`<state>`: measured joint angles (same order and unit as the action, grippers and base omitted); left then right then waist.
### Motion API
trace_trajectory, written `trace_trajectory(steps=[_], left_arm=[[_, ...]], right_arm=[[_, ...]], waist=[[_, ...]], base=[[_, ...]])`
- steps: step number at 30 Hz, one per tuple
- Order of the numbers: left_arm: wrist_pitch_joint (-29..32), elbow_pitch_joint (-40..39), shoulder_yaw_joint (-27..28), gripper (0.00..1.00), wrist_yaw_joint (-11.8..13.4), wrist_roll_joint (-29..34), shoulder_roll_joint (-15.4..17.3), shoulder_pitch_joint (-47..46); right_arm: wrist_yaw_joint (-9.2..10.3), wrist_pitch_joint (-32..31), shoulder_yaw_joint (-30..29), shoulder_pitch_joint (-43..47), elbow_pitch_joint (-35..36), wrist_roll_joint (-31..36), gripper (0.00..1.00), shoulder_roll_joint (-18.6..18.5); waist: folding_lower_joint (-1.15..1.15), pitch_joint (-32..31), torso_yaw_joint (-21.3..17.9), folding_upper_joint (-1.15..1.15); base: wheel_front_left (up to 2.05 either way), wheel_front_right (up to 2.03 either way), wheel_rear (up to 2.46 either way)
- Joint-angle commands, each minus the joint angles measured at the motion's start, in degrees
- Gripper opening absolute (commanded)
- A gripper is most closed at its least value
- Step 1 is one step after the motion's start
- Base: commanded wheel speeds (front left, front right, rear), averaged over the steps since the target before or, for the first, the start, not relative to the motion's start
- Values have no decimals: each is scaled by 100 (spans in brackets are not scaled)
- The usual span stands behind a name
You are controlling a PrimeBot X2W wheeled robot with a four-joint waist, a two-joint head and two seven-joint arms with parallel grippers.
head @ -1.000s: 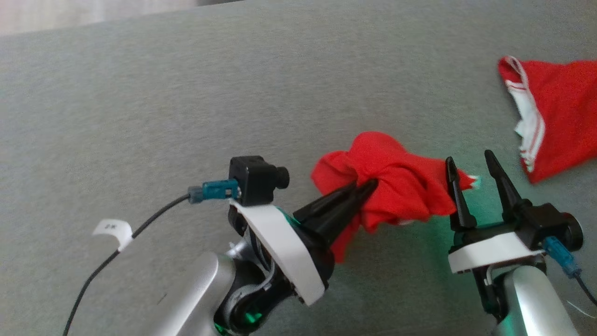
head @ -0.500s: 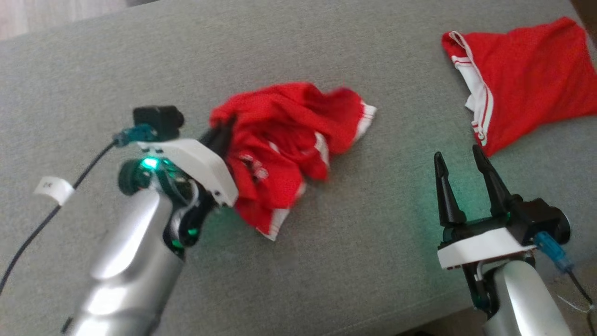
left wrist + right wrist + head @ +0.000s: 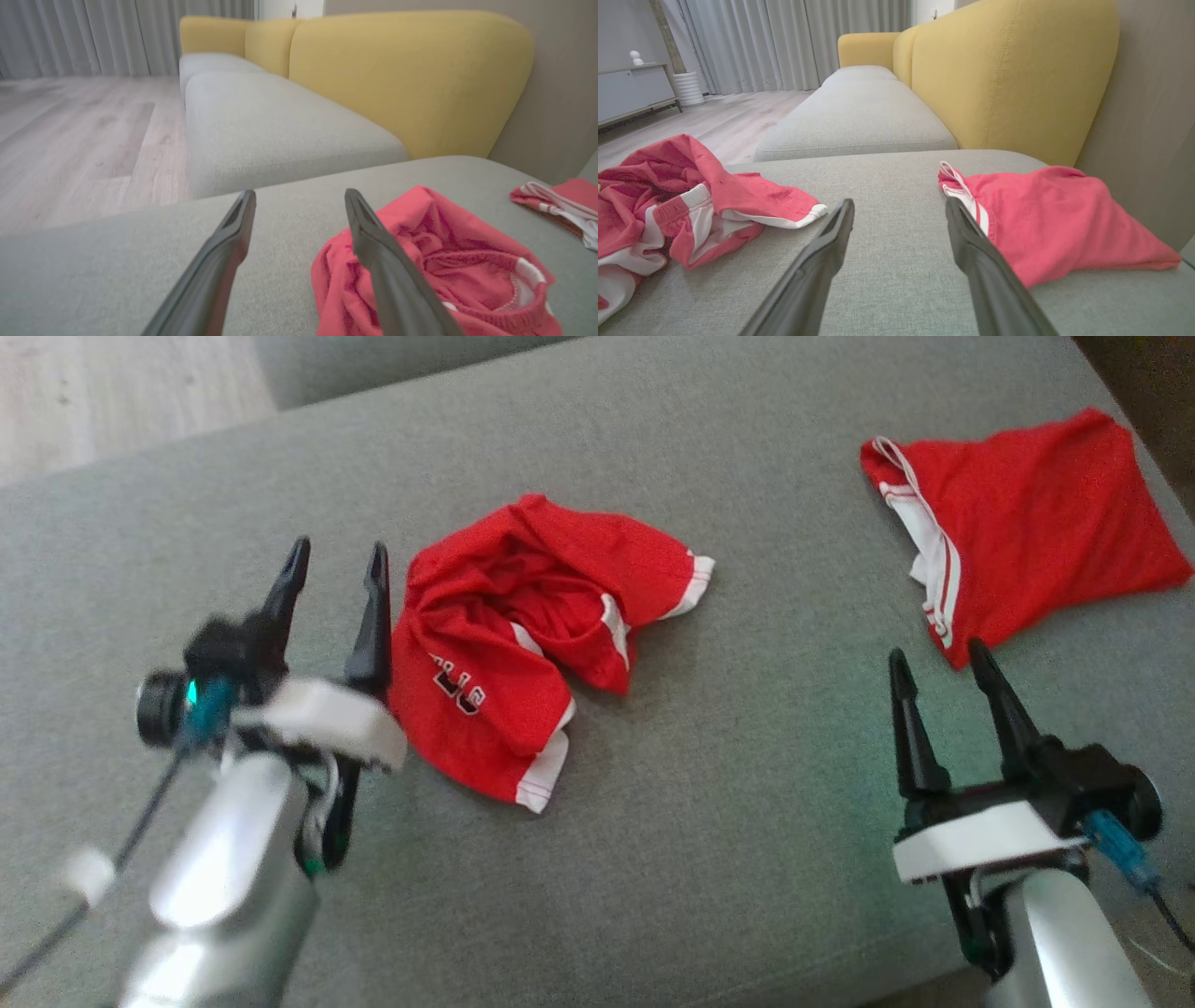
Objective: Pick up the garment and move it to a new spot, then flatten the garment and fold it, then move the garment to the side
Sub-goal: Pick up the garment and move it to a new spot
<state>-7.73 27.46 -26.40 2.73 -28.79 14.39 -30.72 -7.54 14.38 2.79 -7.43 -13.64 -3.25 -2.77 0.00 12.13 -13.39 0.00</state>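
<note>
My left claw (image 3: pixel 338 553) stands wide and empty just beside the crumpled red mesh garment with white trim (image 3: pixel 523 644), which lies heaped mid-cushion on the grey fabric sofa seat (image 3: pixel 747 803). The claw's inner finger seems to brush the cloth's edge. My right claw (image 3: pixel 938 651), equally wide, hovers near a second, flatter red garment (image 3: pixel 1036 513).

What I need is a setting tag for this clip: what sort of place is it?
Likely a home living room: grey sofa with yellow backrest, floor-length curtains, wood-look floor.
</note>
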Motion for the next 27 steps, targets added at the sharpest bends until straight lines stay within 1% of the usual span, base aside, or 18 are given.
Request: trace_trajectory(steps=[1,6,7,10,14,16,22,27], left_arm=[[-320,-306,166,100,109,66,173,225],[-665,-864,194,100,414,268,175,1119],[-665,-864,194,100,414,268,175,1119],[-716,-1227,316,100,559,301,87,1723],[-724,-1672,540,100,790,628,-15,2512],[-725,-1828,682,100,841,770,-91,2837],[-726,-2118,1194,100,820,1219,-315,3532],[-726,-2141,1545,100,553,1484,-509,3693]], right_arm=[[5,62,18,62,212,86,100,-11],[5,62,-204,261,289,272,100,-21],[5,62,-204,261,289,272,100,-21],[5,62,-327,370,305,341,100,-29],[5,62,-485,529,309,400,100,-27],[5,62,-537,603,278,428,100,-26],[5,62,-618,797,104,506,100,-23],[5,62,-558,897,-40,513,100,-21]], waist=[[0,-196,155,0],[0,-455,412,0],[0,-455,412,0],[0,-583,540,0],[0,-717,716,0],[0,-770,798,0],[0,-925,1042,0],[0,-1017,1226,0]], base=[[0,0,0],[0,0,0],[0,0,0],[0,0,0],[0,0,0],[0,0,0],[0,0,0],[0,0,0]])
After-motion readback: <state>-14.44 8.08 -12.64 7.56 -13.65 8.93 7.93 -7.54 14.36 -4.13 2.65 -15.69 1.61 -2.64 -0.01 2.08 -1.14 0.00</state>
